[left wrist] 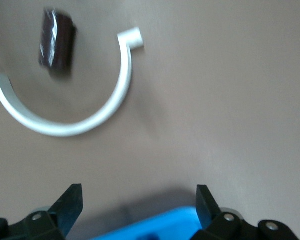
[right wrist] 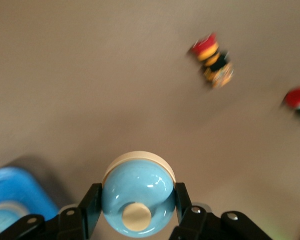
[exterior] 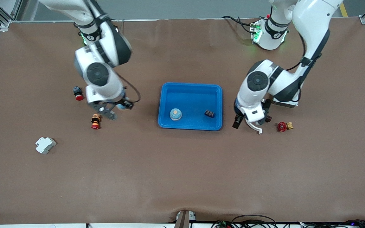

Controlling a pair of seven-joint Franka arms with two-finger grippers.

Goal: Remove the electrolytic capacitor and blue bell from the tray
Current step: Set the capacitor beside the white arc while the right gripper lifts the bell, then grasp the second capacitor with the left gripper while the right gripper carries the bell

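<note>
Gripping a blue bell [right wrist: 138,195], the right end effector [exterior: 123,105] is hanging over bare worktop [exterior: 182,174] beside the tray [exterior: 215,90], while the wide-open left end effector [exterior: 247,123] is moving past the electrolytic capacitor [left wrist: 56,40] already lying outside.

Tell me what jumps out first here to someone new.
The bright blue tray at mid-table, with a blue bell and a small dark block in it. Then the right claw, shut on a second blue bell over bare table toward the right arm's end. The left claw hangs open beside the tray, near a white curved clip and the dark capacitor.
</note>
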